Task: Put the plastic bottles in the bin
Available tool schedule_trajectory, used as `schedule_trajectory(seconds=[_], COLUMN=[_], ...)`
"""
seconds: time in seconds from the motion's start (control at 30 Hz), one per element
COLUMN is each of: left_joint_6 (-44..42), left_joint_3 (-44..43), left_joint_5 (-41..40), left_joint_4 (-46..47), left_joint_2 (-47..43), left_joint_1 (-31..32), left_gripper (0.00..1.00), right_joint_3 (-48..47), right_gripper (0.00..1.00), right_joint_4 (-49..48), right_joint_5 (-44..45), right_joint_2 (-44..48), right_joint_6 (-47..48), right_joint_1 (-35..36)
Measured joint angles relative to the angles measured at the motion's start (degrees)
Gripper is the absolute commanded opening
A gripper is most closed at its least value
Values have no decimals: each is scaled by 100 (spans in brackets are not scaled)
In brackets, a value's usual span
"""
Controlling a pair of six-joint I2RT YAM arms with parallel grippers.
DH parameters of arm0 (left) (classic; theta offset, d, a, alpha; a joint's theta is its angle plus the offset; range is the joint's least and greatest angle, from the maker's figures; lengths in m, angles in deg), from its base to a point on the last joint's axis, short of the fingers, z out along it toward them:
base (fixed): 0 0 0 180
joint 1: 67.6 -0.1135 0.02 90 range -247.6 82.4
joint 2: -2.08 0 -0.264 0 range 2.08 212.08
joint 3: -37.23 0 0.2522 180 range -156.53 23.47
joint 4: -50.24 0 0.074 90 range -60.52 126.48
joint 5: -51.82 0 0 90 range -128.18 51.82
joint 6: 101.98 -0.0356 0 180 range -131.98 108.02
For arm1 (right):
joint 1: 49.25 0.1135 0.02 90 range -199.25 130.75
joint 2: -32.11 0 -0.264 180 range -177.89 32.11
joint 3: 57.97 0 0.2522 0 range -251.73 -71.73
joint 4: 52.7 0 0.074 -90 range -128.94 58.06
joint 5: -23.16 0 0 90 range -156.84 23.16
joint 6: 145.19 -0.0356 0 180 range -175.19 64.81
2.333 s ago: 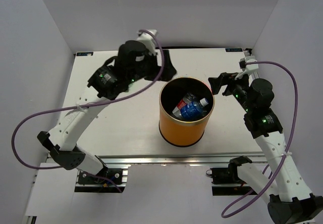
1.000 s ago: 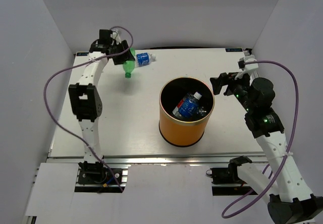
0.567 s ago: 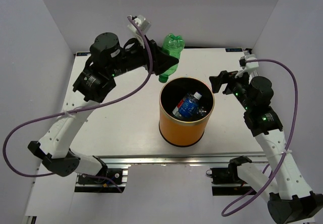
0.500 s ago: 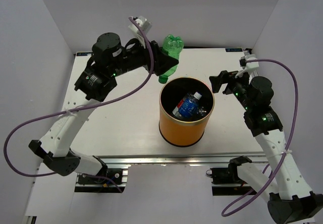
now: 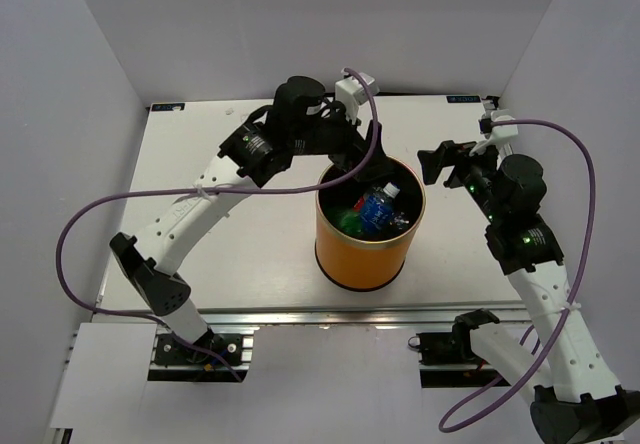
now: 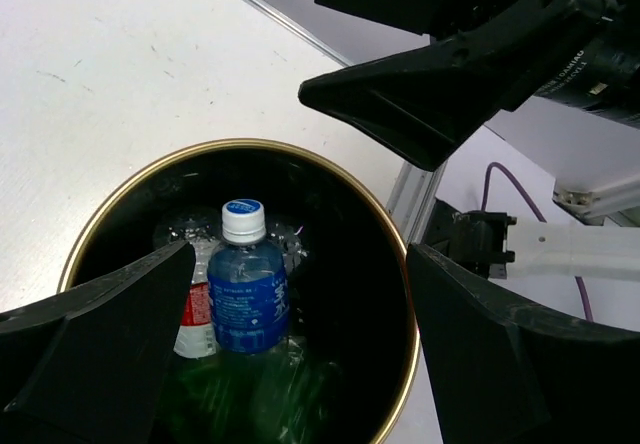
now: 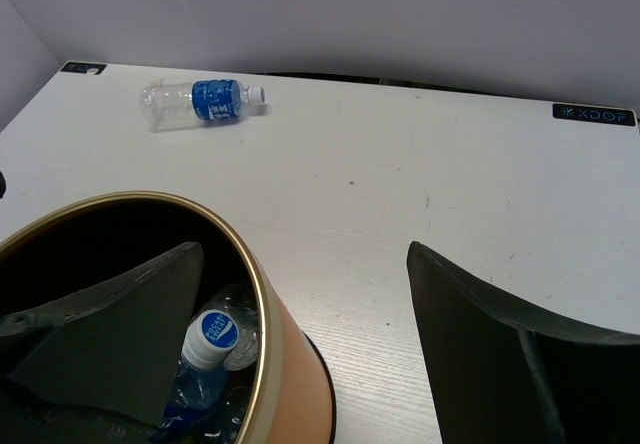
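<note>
The orange bin (image 5: 365, 254) stands mid-table. My left gripper (image 5: 355, 169) hangs over its far-left rim, open and holding nothing. In the left wrist view its wide-spread fingers frame the bin's black inside (image 6: 330, 264). There a blue-labelled bottle (image 6: 245, 289) stands beside a red-labelled one (image 6: 195, 319), and a green bottle (image 6: 260, 394) lies below them. The green bottle (image 5: 350, 222) also shows from above. My right gripper (image 5: 432, 161) is open and empty, just right of the bin (image 7: 290, 384). One clear bottle with a blue label (image 7: 200, 101) lies on the far table.
The left arm (image 5: 200, 204) arches from the near left across the table to the bin. Grey walls enclose the table on three sides. The right gripper's black fingers (image 6: 450, 64) show just beyond the bin in the left wrist view.
My left gripper carried the green bottle from the far left of the table to above the bin and opened. The green bottle now lies inside. The right arm barely moved.
</note>
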Motion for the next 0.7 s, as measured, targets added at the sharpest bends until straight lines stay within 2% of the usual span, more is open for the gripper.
schedule_trajectory(seconds=[0.1, 0.27, 0.37, 0.6, 0.7], left_joint_6=[-50, 9, 162, 1543, 2308], left_joint_3=[-57, -125, -256, -1355, -1547], left_joint_5=[-195, -1346, -1755, -1611, -1786], left_joint_4=[-81, -48, -68, -114, -129], left_joint_2=[-2, -35, 15, 1290, 2079], left_joint_1=[50, -31, -323, -2306, -2776], left_gripper=[98, 98, 98, 98, 98], right_joint_3=[0, 0, 0, -2, -37], right_gripper=[89, 89, 89, 89, 90], right_joint_4=[-2, -4, 0, 42, 98], right_joint_5=[11, 11, 31, 356, 501], right_joint_2=[-11, -138, -256, -435, -535], right_joint_6=[4, 7, 9, 48, 92], right_joint_1=[0, 0, 0, 0, 0])
